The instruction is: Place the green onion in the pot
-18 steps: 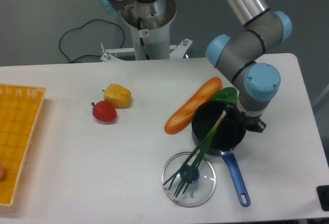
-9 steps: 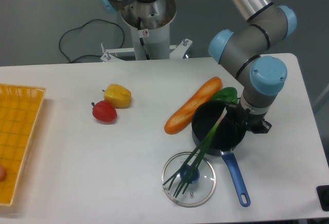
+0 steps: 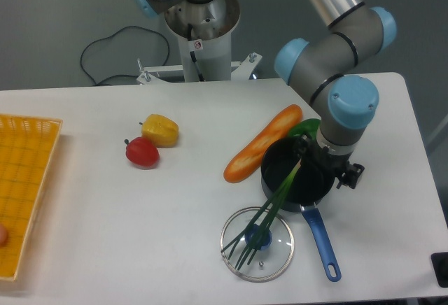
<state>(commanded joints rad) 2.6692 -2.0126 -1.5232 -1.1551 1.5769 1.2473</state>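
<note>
nearest the front edge of the tabletop lies the glass lid, and the dark leaves of the green onion fan out right across it, tips over the blue knob. following the stalk back, it climbs over the near rim of the pot and its pale end sits up inside, at the far wall. so it's half in, half out, leaning on the rim. the pot's blue handle points toward the front right corner.

the gripper hangs over the pot's far right side, right by that whitish end, and the fingers show on both sides of the wrist, so i can tell they stand wide apart.

this looks like a light, slim thing, stiffer at the pale base and floppy in the leaves. the base looks like the spot to hold; the leaves would likely bend and trail.

behind the pot, a green pepper and a bread roll touch its rim.
</note>
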